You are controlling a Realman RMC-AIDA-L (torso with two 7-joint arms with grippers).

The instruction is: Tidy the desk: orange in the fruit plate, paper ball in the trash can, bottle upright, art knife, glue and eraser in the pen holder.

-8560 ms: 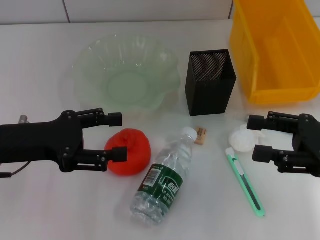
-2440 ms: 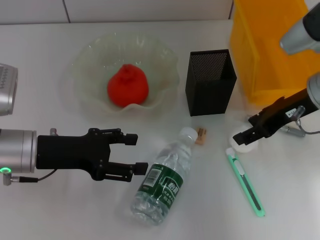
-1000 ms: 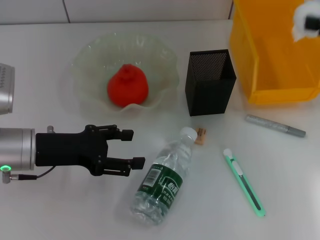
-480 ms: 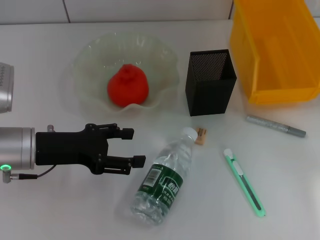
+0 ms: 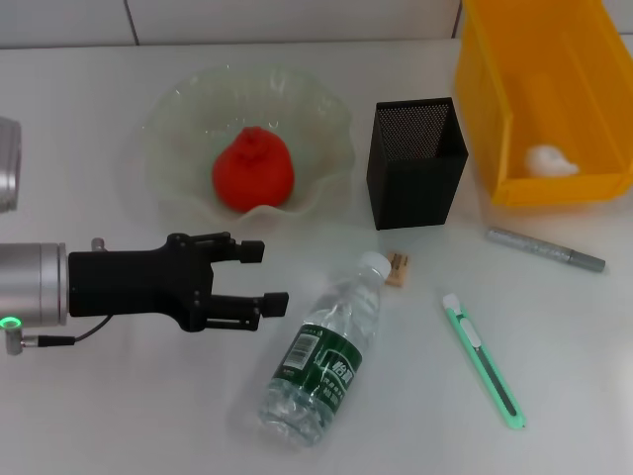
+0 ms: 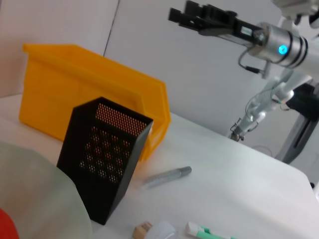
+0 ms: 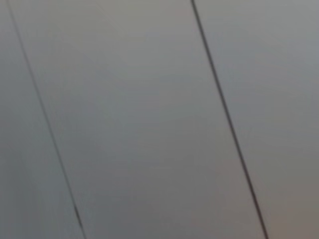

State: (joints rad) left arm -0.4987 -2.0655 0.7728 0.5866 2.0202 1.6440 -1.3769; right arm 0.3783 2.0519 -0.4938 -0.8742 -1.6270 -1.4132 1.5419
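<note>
The orange (image 5: 252,180) lies in the glass fruit plate (image 5: 326,119). The white paper ball (image 5: 550,160) lies in the yellow bin (image 5: 495,119). The water bottle (image 5: 321,358) lies on its side with its cap toward the black mesh pen holder (image 5: 415,163). A small eraser (image 5: 398,269) lies by the cap. The green art knife (image 5: 483,361) and the grey glue pen (image 5: 544,248) lie on the table at the right. My left gripper (image 5: 262,275) is open and empty, just left of the bottle. My right gripper (image 6: 182,10) is raised high, open and empty, seen only in the left wrist view.
The left wrist view shows the pen holder (image 6: 107,154), the yellow bin (image 6: 75,84), the glue pen (image 6: 167,177), the eraser (image 6: 142,229) and the knife tip (image 6: 204,232). The right wrist view shows only a plain wall.
The paper ball left the right gripper and now lies in the yellow bin. The right gripper rose out of the head view. The left gripper edged right toward the bottle.
</note>
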